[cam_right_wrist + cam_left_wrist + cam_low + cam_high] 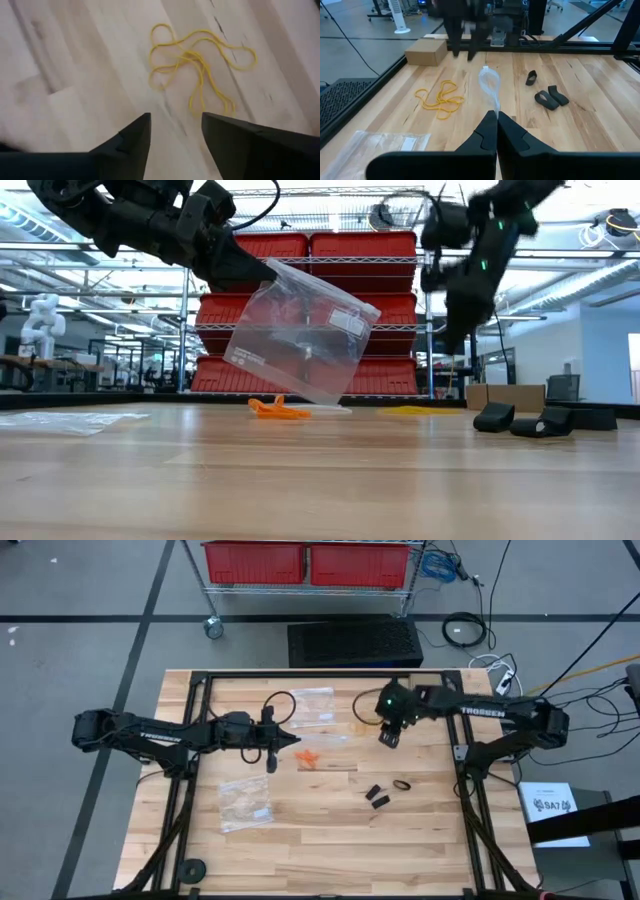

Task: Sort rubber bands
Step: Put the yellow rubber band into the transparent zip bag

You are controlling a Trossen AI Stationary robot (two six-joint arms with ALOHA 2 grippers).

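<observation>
Right gripper (pixel 172 130), fingers spread, is being held above the yellow bands (pixel 200 60) at the table's far side, while a clear bag (pixel 300 330) is being pinched by the left gripper (pixel 496 117); tangled loops risk being snagged or dragged.

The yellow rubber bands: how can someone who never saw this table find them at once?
Look at the wooden table, then under the raised right gripper, whose fingers are apart. The yellow rubber bands lie there as thin tangled loops, unlike the stubby black bands and the orange bands.
</observation>
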